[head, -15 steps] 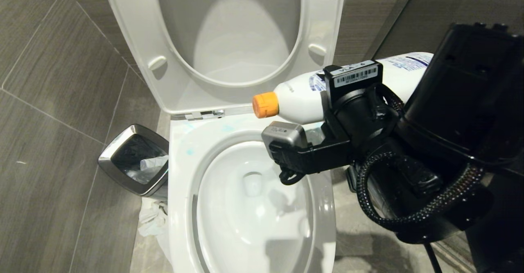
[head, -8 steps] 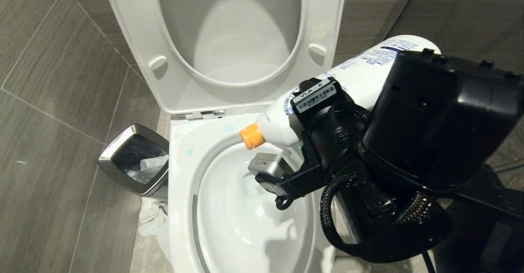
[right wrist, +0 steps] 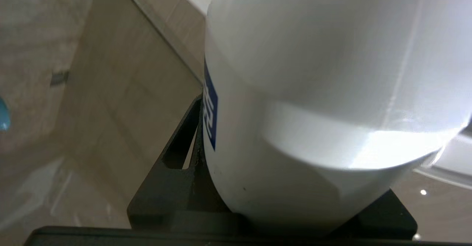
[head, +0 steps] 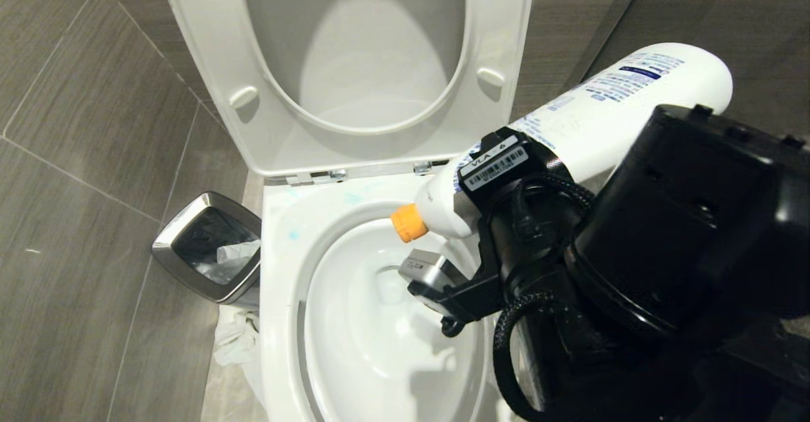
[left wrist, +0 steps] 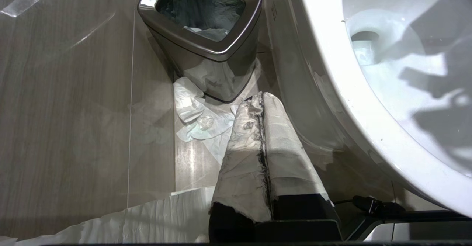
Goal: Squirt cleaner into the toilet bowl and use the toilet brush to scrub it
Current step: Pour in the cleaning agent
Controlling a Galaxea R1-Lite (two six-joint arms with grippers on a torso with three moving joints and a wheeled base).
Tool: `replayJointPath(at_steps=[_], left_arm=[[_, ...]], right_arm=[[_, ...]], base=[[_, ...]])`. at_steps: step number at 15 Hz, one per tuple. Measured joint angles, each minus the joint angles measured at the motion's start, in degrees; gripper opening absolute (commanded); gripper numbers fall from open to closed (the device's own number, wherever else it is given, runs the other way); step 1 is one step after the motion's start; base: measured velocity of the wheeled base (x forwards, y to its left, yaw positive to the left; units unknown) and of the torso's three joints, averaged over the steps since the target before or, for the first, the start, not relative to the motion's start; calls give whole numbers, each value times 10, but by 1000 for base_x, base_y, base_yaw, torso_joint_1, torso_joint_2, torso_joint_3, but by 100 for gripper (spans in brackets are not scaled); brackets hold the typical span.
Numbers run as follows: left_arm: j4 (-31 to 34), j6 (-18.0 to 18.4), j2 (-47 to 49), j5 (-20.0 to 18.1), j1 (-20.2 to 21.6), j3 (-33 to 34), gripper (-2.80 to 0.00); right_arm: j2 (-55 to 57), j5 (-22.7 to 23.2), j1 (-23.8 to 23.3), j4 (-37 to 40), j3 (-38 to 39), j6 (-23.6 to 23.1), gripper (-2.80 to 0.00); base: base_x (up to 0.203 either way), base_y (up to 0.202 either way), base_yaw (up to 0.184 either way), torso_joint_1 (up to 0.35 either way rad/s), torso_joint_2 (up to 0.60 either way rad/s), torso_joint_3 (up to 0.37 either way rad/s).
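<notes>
The cleaner (head: 607, 105), a white bottle with an orange cap (head: 408, 223), is tilted cap-down, its cap over the back of the toilet bowl (head: 285, 283). My right gripper (head: 490, 204) is shut on the bottle's body just behind the neck. In the right wrist view the bottle (right wrist: 313, 91) fills the space between the black fingers (right wrist: 177, 157). The seat and lid (head: 209, 49) stand raised. My left gripper (left wrist: 262, 96) hangs low beside the bowl's outer wall (left wrist: 332, 72), fingers pressed together and empty. The toilet brush is out of view.
A steel waste bin (head: 205, 245) with a dark liner stands on the floor left of the toilet, also in the left wrist view (left wrist: 206, 43). Crumpled white paper (left wrist: 195, 117) lies on the tiles in front of it. Grey tiled walls close in on both sides.
The right arm has rolled the cleaner from nearly level to cap-down and lowered the cap from the seat hinge to the bowl's back rim. The left arm has not moved.
</notes>
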State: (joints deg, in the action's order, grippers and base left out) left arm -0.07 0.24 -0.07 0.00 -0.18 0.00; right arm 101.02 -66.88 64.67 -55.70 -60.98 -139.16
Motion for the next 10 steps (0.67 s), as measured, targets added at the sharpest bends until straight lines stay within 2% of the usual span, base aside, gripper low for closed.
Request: replayJointPath(at_steps=[4,6,10], left_arm=[[0,0,0,0,0,0,-280],[0,0,0,0,0,0,-280],[0,0,0,0,0,0,-280]], right_arm=[[27,-7,7,-95,4,-85,-280],[45,-9,13,-127,1,-103,-280],[63,-18,17,-134,-6,-105,-280]], base=[[0,0,0,0,0,0],[0,0,0,0,0,0],[0,0,0,0,0,0]])
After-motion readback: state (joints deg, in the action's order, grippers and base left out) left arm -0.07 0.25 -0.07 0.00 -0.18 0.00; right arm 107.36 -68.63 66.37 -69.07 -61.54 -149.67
